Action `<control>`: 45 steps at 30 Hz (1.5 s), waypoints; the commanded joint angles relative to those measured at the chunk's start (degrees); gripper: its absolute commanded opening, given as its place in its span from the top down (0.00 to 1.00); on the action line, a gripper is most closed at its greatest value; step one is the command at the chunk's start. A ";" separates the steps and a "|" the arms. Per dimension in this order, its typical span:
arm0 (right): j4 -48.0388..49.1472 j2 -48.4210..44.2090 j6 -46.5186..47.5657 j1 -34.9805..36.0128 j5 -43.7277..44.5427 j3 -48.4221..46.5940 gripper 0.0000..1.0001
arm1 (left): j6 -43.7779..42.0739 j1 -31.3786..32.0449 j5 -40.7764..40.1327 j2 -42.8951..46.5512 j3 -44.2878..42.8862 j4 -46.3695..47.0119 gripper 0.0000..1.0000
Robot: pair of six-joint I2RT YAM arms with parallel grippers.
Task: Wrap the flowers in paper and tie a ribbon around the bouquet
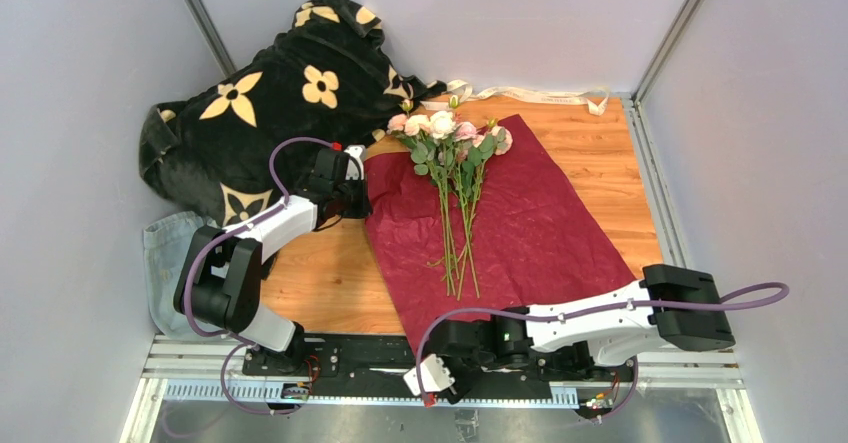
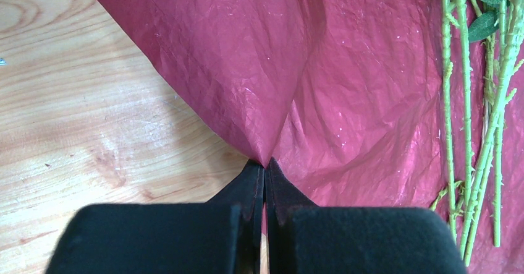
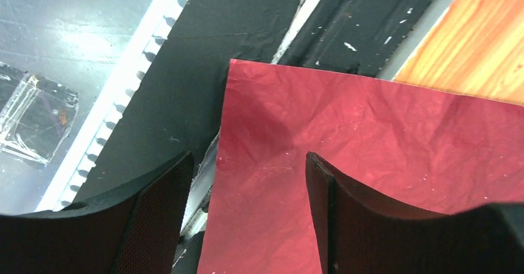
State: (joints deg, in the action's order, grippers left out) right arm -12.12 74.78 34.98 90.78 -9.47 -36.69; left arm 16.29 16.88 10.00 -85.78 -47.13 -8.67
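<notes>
— Flowers (image 1: 452,163) first: where did they lie?

— On the paper (image 1: 520,223), heads toward its far corner beside the blanket (image 1: 280,103), stems running down the middle of the sheet. Nothing was wrapped yet. The ribbon (image 1: 530,94) lay along the far edge of the table (image 1: 600,153), well apart from both arms.

— And the grippers?

— The left gripper (image 2: 266,166) was closed tight on the paper's left edge, with creases fanning up from the pinch. The right gripper (image 3: 247,162) stood wide open with nothing in it. Its jaws sat either side of the paper's near corner, which lay over the black rail (image 3: 185,70) at the table's near edge.

— What worried you?

— The sheet looked thin and crinkly. I judged that a hard pull from so small a pinch might tear it. It might also drag the whole sheet, so that the flowers rolled off centre.

— And on the right?

— That corner lay flat against the rail, so closing there might miss the paper or scrape the rail instead. If only one side lifted, the flowers could slide toward the other edge rather than being folded in.
</notes>
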 commanded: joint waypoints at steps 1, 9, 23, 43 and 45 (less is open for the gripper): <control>0.60 0.53 2.49 0.99 1.12 2.00 0.29 | -0.41 -0.47 -0.75 -0.16 0.03 0.93 1.00; 7.63 -0.43 0.36 0.97 9.38 3.02 0.39 | -0.66 -0.45 -0.93 -0.12 0.00 0.76 1.00; 2.94 -2.42 -1.92 0.98 7.68 2.48 0.72 | -0.95 -0.47 -1.30 0.35 0.11 0.82 1.00; 7.43 -11.18 -10.87 -22.22 11.72 2.50 1.00 | -3.31 -0.54 -9.47 -0.73 -3.72 -1.96 0.26; 9.91 -10.32 -10.74 -26.77 9.35 1.95 1.00 | -5.27 -0.54 -9.83 0.64 -6.17 -3.30 0.20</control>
State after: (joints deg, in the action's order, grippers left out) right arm -6.46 63.66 25.65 70.48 2.55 -34.33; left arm 14.22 16.62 3.70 -86.48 -48.73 -10.59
